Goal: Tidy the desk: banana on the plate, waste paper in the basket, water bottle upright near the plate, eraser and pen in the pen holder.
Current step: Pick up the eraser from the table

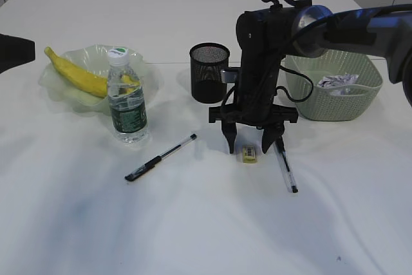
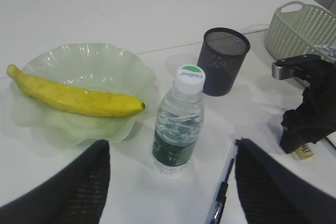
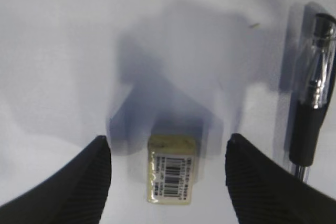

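Right gripper (image 1: 252, 141): jaws spread, holding nothing, hanging straight down over the eraser; one finger on each side of it, neither touching as far as I can tell.
Eraser (image 3: 171, 176): small yellowish block with a barcode label, flat on the white table (image 1: 193, 223), centred between the fingers in the right wrist view.
Eraser axis: long axis runs away from the wrist camera, across the line between the fingers; the jaws would close on its narrow width.
Step in hand: I judge the eraser pick, for the pen holder.
Next move calls for: a short drop, a close on the narrow sides, then a lift and carry up-left to the mesh pen holder (image 1: 209, 72).
Nearby pen (image 1: 284, 168): just right of the eraser, close to the right finger; long axis runs toward the near edge. Could get nudged.
Second pen (image 1: 161, 157): lies diagonally, well left of the gripper.
Left gripper (image 2: 168, 182): spread and empty, raised high to the left of the plate.
Water bottle (image 1: 126, 98): upright beside the plate (image 1: 61, 85).
Banana (image 1: 74, 72): on the plate.
Basket (image 1: 331, 85): crumpled paper (image 1: 338, 83) inside.
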Robot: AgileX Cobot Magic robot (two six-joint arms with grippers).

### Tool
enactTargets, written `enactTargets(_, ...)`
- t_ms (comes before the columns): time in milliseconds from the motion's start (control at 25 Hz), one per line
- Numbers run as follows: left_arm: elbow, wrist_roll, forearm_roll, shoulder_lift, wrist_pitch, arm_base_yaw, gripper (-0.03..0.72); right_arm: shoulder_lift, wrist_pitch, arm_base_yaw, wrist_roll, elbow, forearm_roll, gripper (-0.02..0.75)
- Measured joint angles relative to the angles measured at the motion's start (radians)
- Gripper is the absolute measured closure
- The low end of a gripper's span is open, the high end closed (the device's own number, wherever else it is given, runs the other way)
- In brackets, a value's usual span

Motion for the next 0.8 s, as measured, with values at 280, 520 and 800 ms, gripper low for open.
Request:
enactTargets(280, 0.0, 0.0, 0.0, 0.0, 0.0, 0.0, 0.169, 0.0, 0.0, 0.0, 0.0, 0.0, 0.0, 0.233)
enactTargets(520, 0.0, 0.0, 0.0, 0.0, 0.0, 0.0, 0.169, 0.0, 0.0, 0.0, 0.002, 0.0, 0.0, 0.234)
enactTargets(800, 0.0, 0.0, 0.0, 0.0, -0.001, 0.0, 0.169, 0.0, 0.0, 0.0, 0.003, 0.0, 0.0, 0.291)
